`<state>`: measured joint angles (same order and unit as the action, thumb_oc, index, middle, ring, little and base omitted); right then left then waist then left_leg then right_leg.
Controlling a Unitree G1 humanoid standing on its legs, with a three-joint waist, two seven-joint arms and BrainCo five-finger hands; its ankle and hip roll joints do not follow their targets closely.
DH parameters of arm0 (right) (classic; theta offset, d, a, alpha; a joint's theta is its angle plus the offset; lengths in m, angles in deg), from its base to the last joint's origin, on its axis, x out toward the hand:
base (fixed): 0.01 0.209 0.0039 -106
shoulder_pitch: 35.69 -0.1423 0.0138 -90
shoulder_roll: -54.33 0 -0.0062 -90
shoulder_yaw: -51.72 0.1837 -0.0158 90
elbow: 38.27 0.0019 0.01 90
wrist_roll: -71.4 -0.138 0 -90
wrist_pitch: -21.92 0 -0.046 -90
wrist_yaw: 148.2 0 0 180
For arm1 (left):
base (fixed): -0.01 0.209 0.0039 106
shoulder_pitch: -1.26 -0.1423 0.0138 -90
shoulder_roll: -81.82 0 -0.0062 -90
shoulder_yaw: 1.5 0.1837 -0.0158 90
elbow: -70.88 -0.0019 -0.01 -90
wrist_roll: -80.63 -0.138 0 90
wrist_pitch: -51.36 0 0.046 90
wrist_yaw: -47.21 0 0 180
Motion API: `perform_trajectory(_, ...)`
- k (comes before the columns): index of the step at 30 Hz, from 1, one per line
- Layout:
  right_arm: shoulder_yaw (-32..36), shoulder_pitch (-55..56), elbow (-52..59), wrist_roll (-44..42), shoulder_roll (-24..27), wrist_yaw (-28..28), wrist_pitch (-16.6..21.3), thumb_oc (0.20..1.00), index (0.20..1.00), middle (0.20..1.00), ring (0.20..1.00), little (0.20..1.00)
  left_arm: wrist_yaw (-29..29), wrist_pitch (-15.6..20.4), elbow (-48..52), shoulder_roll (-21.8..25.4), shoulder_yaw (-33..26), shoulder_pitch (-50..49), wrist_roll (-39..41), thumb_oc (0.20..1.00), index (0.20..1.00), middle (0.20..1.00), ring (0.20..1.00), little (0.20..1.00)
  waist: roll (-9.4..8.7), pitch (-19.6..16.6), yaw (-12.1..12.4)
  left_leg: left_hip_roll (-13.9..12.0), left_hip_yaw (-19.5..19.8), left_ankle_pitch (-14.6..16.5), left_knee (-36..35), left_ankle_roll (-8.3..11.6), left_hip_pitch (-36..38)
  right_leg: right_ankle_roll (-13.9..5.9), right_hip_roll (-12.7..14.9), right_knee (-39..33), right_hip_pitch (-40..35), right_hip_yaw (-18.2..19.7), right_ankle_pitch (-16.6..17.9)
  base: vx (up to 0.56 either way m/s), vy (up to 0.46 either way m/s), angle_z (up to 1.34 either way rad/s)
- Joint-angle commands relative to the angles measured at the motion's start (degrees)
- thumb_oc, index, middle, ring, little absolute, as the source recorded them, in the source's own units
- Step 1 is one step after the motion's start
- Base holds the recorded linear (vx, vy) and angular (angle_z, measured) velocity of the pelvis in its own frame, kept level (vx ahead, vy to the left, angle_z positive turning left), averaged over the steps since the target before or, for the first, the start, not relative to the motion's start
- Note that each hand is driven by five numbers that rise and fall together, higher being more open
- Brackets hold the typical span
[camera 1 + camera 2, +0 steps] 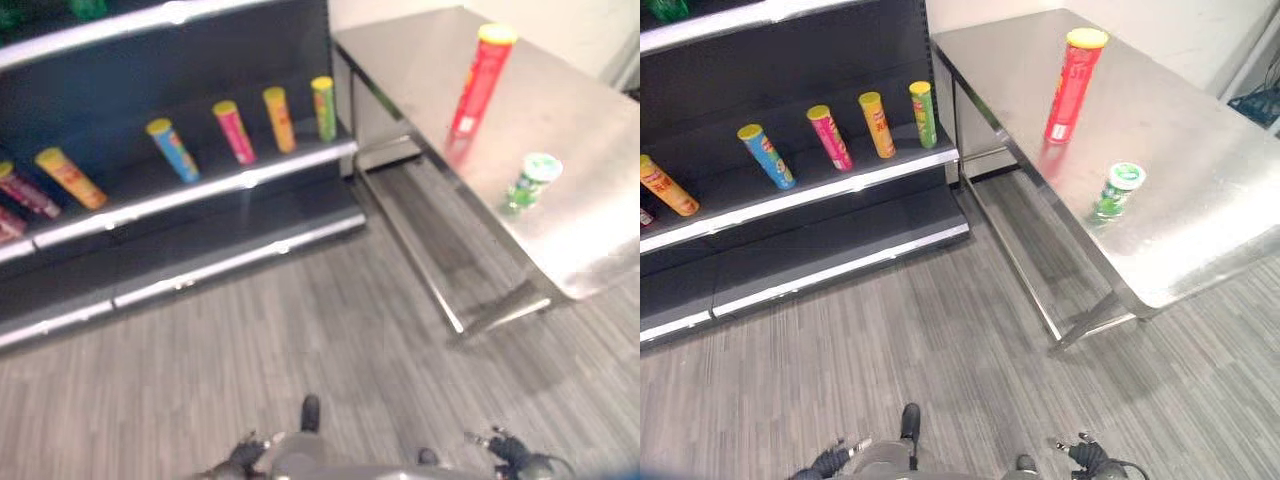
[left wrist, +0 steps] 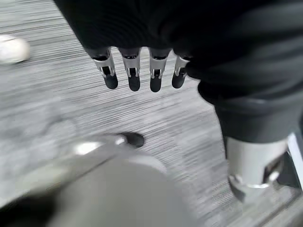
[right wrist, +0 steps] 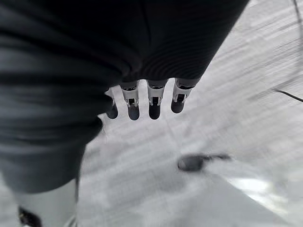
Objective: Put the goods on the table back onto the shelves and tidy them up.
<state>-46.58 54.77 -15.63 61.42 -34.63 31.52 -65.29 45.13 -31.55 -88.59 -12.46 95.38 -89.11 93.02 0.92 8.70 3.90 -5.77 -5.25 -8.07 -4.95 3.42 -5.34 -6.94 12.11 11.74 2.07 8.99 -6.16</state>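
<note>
A tall red tube with a yellow lid [image 1: 1073, 85] stands upright on the steel table [image 1: 1200, 150] at the right. Nearer the table's front edge stands a small green cup with a white lid [image 1: 1116, 190]. On the dark shelf [image 1: 840, 185] at the left, several coloured tubes stand in a row, from a yellow-orange one [image 1: 665, 186] to a green one [image 1: 923, 114]. My left hand [image 2: 134, 75] and right hand [image 3: 154, 101] hang low at my sides over the floor, far from the table and shelf. Their fingers are straight and hold nothing.
The table's steel legs and lower bar [image 1: 1025, 265] reach down to the grey plank floor [image 1: 940, 340] to the right of the shelf. A lower shelf board [image 1: 830, 255] juts out under the row of tubes. The table's corner nearly meets the shelf's right end.
</note>
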Motion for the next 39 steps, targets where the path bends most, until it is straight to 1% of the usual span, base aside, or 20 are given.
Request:
perform_trajectory(1, -1.6, -2.4, 4.1, 0.5, 1.2, -0.4, 0.0, 1.000, 1.000, 1.000, 1.000, 1.000, 0.2, 0.9, 2.0, 7.0, -0.1, 1.4, -1.2, 1.000, 1.000, 1.000, 1.000, 1.000, -4.55, -0.3, -0.6, -2.2, 1.6, 3.3, 3.4, 3.96, -3.6, -5.42, 5.3, -6.7, -4.8, -2.2, 23.3, 0.25, 0.286, -0.12)
perform_trajectory(2, -1.7, -2.5, 4.3, 0.1, 1.2, -0.4, 0.1, 1.000, 1.000, 1.000, 1.000, 1.000, 0.1, 0.9, 1.6, 7.4, -0.1, 1.7, -2.0, 1.000, 1.000, 1.000, 1.000, 1.000, -4.64, -0.4, -1.2, -1.5, 0.6, 3.7, 2.0, 3.36, -2.3, -5.42, 3.7, -7.7, -3.5, -2.5, 21.1, 0.22, 0.315, -0.23)
perform_trajectory(3, -1.9, -2.9, 4.1, -0.1, 1.3, -0.3, 0.1, 1.000, 1.000, 1.000, 1.000, 1.000, 0.0, 0.7, 1.2, 7.6, -0.2, 2.0, -2.5, 1.000, 1.000, 1.000, 1.000, 1.000, -4.78, -0.8, -1.5, -0.9, 0.0, 4.0, 1.1, 2.88, -1.9, -5.61, 2.1, -9.1, -2.2, -3.1, 19.9, 0.15, 0.237, -0.27)
perform_trajectory(4, -2.1, -3.3, 3.6, -0.2, 1.2, -0.2, 0.2, 1.000, 1.000, 1.000, 1.000, 1.000, 0.0, 0.7, 0.7, 7.7, -0.1, 2.5, -2.8, 1.000, 1.000, 1.000, 1.000, 1.000, -4.91, -1.0, -2.1, -0.2, -0.7, 4.3, 0.3, 2.41, -1.1, -5.66, 0.1, -10.7, -1.0, -4.1, 17.6, 0.17, 0.225, -0.29)
perform_trajectory(5, -2.2, -3.4, 3.1, -0.6, 1.1, -0.1, 0.2, 1.000, 1.000, 1.000, 1.000, 1.000, 0.0, 0.6, 0.2, 7.7, 0.0, 2.7, -3.0, 1.000, 1.000, 1.000, 1.000, 1.000, -4.65, -0.7, -3.0, 0.6, -0.7, 4.9, -0.1, 1.90, 0.2, -5.46, -2.8, -11.5, 0.5, -4.3, 14.5, 0.13, 0.164, -0.25)
perform_trajectory(6, -2.2, -3.4, 3.1, -0.6, 1.1, -0.1, 0.2, 1.000, 1.000, 1.000, 1.000, 1.000, 0.0, 0.6, 0.2, 7.7, 0.0, 2.7, -3.0, 1.000, 1.000, 1.000, 1.000, 1.000, -4.65, -0.8, -3.0, 0.6, -0.7, 4.9, -0.1, 1.90, 0.0, -5.46, -2.8, -11.5, 0.6, -4.3, 14.5, 0.12, 0.186, -0.15)
perform_trajectory(7, -2.4, -3.6, 2.7, -0.9, 1.0, 0.1, 0.4, 1.000, 1.000, 1.000, 1.000, 1.000, 0.1, 0.5, 0.1, 7.5, 0.2, 3.3, -2.7, 1.000, 1.000, 1.000, 1.000, 1.000, -4.41, -0.2, -3.9, 1.7, -0.4, 5.7, -0.1, 1.37, 0.7, -5.39, -6.1, -12.2, 3.2, -3.8, 12.5, 0.08, 0.190, -0.05)
perform_trajectory(8, -2.9, -3.7, 2.2, -1.9, 0.8, 0.6, 0.7, 1.000, 1.000, 1.000, 1.000, 1.000, -0.2, 0.3, 0.3, 7.1, 0.5, 4.5, -1.7, 1.000, 1.000, 1.000, 1.000, 1.000, -4.51, 1.3, -5.2, 4.3, 1.0, 6.4, -0.1, 0.38, 1.9, -5.25, -10.6, -13.7, 6.2, -3.2, 11.9, 0.13, 0.222, 0.03)
perform_trajectory(9, -2.9, -2.8, 1.6, -1.8, 0.8, 0.7, 0.5, 1.000, 1.000, 1.000, 1.000, 1.000, -0.3, 0.0, 0.2, 6.8, 0.8, 4.9, -2.1, 1.000, 1.000, 1.000, 1.000, 1.000, -4.41, 2.0, -5.5, 6.0, 2.6, 6.7, -0.1, -0.39, 2.6, -4.38, -11.3, -14.6, 4.8, -1.9, 11.2, 0.12, 0.155, 0.14)
perform_trajectory(10, -2.8, -2.6, 1.8, -1.9, 0.9, 0.9, 0.7, 1.000, 1.000, 1.000, 1.000, 1.000, 0.0, 0.4, 1.0, 6.3, 1.3, 5.3, -2.0, 1.000, 1.000, 1.000, 1.000, 1.000, -4.53, 2.9, -5.4, 6.6, 3.2, 6.7, -0.1, -0.43, 3.6, -4.09, -11.6, -14.3, 3.8, -1.8, 10.8, 0.12, 0.060, 0.24)
perform_trajectory(12, -2.9, -2.7, 1.5, -2.0, 1.2, 1.0, 0.7, 1.000, 1.000, 1.000, 1.000, 1.000, 0.0, 0.5, 1.1, 5.8, 1.7, 5.8, -1.8, 1.000, 1.000, 1.000, 1.000, 1.000, -4.49, 3.1, -5.4, 7.0, 3.6, 6.8, -0.1, -0.30, 4.0, -3.84, -11.6, -14.2, 3.2, -1.5, 11.1, 0.10, 0.000, 0.55)
perform_trajectory(13, -2.4, -2.4, 0.5, -1.5, 1.5, 1.4, 0.5, 1.000, 1.000, 1.000, 1.000, 1.000, -0.1, 0.7, 1.0, 4.8, 1.4, 5.4, -2.1, 1.000, 1.000, 1.000, 1.000, 1.000, -4.36, 2.5, -5.4, 6.7, 2.6, 7.5, -0.1, -0.01, 5.1, -3.57, -10.6, -14.8, 1.9, -3.4, 11.3, 0.13, -0.043, 0.36)
perform_trajectory(14, -1.9, -2.3, 0.4, -1.8, 1.6, 1.5, 0.4, 1.000, 1.000, 1.000, 1.000, 1.000, -0.1, 0.7, 0.8, 4.5, 1.5, 5.0, -2.2, 1.000, 1.000, 1.000, 1.000, 1.000, -4.27, 2.1, -5.5, 6.6, 2.3, 7.8, -0.1, -0.08, 5.6, -3.36, -10.5, -14.8, 1.5, -3.9, 11.1, 0.16, -0.057, 0.11)
perform_trajectory(19, 1.0, -1.8, -0.5, -4.2, 2.0, 1.9, 0.5, 1.000, 1.000, 1.000, 1.000, 1.000, -0.2, 0.0, -1.6, 3.3, 0.8, 2.9, -3.6, 1.000, 1.000, 1.000, 1.000, 1.000, -4.03, 0.7, -5.5, 6.1, 1.5, 9.0, 1.0, 0.13, 7.0, -2.49, -10.4, -15.1, -0.6, -5.0, 10.2, 0.10, -0.036, 0.05)
perform_trajectory(24, 2.0, -1.1, -0.3, -5.5, 2.0, 1.4, 0.6, 1.000, 1.000, 1.000, 1.000, 1.000, -0.2, -0.3, -2.4, 2.7, 0.2, 1.2, -4.1, 1.000, 1.000, 1.000, 1.000, 1.000, -3.13, -0.6, -5.7, 5.8, 0.9, 9.5, 1.0, 0.09, 8.5, -2.11, -10.3, -14.7, -1.9, -5.2, 9.1, 0.06, -0.002, 0.00)
perform_trajectory(25, 4.9, 1.2, -2.9, -7.0, -0.5, 4.8, 1.5, 1.000, 1.000, 1.000, 1.000, 1.000, -2.0, 0.9, -1.6, 3.5, 0.5, 1.8, -5.2, 1.000, 1.000, 1.000, 1.000, 1.000, -3.22, -3.3, -5.0, 6.2, 1.7, 10.8, -0.1, -0.06, 11.6, -1.83, -10.2, -15.4, -5.0, -10.5, 6.8, 0.04, -0.008, 0.00)
perform_trajectory(32, 4.8, 1.8, -2.2, -6.3, 0.0, 5.2, 1.6, 1.000, 1.000, 1.000, 1.000, 1.000, -2.0, 0.9, 0.0, 2.4, 1.1, 1.8, -4.1, 1.000, 1.000, 1.000, 1.000, 1.000, -3.40, -3.7, -5.1, 5.5, 1.5, 11.1, -0.1, 0.60, 13.0, -1.35, -10.5, -15.2, -6.5, -12.0, 6.1, 0.06, -0.043, 0.10)
perform_trajectory(39, 5.1, 1.8, -0.5, -6.7, 0.5, 5.1, 2.0, 1.000, 1.000, 1.000, 1.000, 1.000, -1.6, 0.8, -0.3, 2.1, 1.4, 1.6, -4.6, 1.000, 1.000, 1.000, 1.000, 1.000, -3.23, -3.7, -5.5, 4.9, 1.0, 11.2, -0.1, 0.82, 13.5, -1.12, -10.6, -14.8, -6.8, -12.2, 5.6, 0.03, -0.021, 0.00)
